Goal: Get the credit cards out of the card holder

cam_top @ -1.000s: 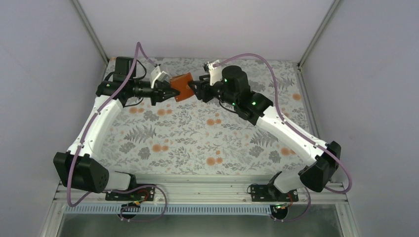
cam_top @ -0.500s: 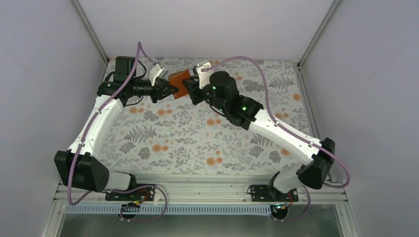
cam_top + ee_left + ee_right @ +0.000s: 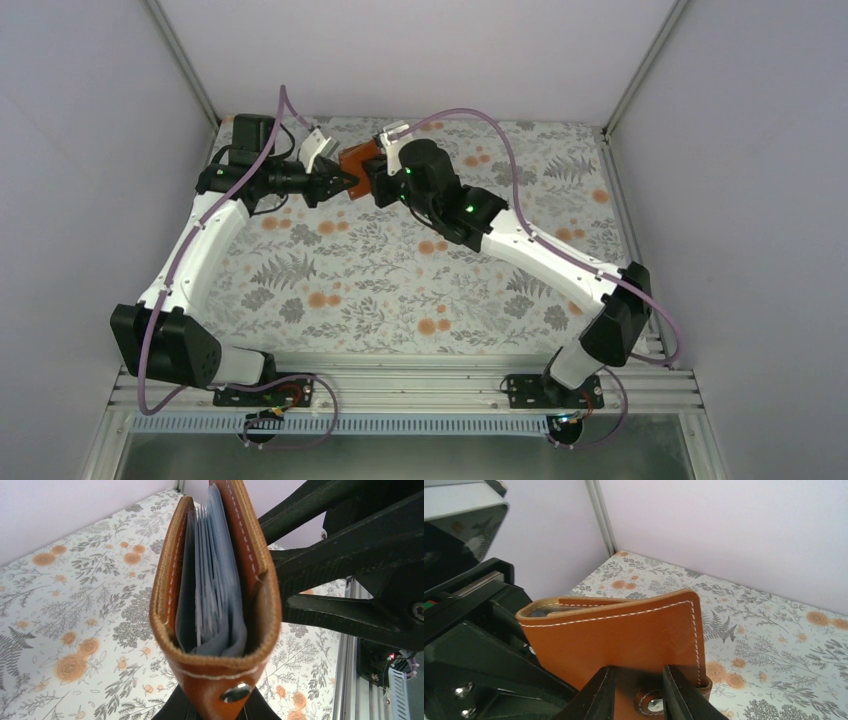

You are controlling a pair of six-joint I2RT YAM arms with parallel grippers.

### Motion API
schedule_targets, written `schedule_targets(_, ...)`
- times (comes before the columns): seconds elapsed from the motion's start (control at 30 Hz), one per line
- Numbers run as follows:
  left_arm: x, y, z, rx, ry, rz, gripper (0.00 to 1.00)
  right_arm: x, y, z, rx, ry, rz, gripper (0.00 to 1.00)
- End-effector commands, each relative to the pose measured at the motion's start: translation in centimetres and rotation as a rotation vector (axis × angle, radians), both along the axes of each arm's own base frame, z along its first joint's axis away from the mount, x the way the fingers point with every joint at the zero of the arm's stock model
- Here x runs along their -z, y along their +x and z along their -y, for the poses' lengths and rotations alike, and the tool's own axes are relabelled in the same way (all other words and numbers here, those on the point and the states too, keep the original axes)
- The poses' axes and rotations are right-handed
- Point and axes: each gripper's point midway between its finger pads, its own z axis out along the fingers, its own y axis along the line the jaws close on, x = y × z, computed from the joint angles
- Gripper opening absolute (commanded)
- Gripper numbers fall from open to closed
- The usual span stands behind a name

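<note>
Top view: both arms meet at the far left of the desk (image 3: pixel 420 290). The card holder (image 3: pixel 356 157) is held up off it, between the left end effector (image 3: pixel 346 183) and the right end effector (image 3: pixel 373 186).

Left wrist: the left end effector is clenched on the holder's lower end, by the snap stud (image 3: pixel 235 692). The holder stands on edge, its covers slightly agape. Blue-grey pocket leaves (image 3: pixel 212 590) show inside, but I can't make out any credit cards among them. The right arm's fingers sit against the far cover.

Right wrist: the rust cover faces the lens. The fingers (image 3: pixel 599 695) straddle the closing tab (image 3: pixel 646 700). I can't tell if it's pinched or just bracketed.

My read: we're on the opening step, with no card out yet. Next, the right needs a firm pinch on the tab or cover, then peels it away while the left holds steady.
</note>
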Motion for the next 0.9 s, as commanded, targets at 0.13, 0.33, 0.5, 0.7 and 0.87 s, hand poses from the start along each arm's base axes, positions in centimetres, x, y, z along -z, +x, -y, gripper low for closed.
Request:
schedule_targets(0.13, -1.8, -1.2, 0.7, 0.065, -0.052, 0.043, 0.02, 3.0, 1.4, 0.7, 0.107, -0.088, -0.055, 0.25)
schedule_targets(0.33, -1.7, -1.0, 0.7, 0.061, -0.05, 0.04, 0.02, 5.8, 1.6, -0.2, 0.09, -0.135, -0.099, 0.31)
schedule_targets(0.5, -1.6, -1.1, 0.7, 0.064, -0.051, 0.04, 0.02, 6.4, 2.2, 0.0, 0.114, -0.154, -0.107, 0.21)
schedule_targets(0.7, -1.6, -1.4, 0.8, 0.08, -0.056, 0.036, 0.02, 6.5, 3.6, 2.3, 0.223, -0.147, -0.12, 0.04)
schedule_targets(0.87, -1.8, -1.5, 0.9, 0.085, -0.056, 0.041, 0.02, 5.9, 4.8, 7.2, 0.319, -0.093, -0.136, 0.04)
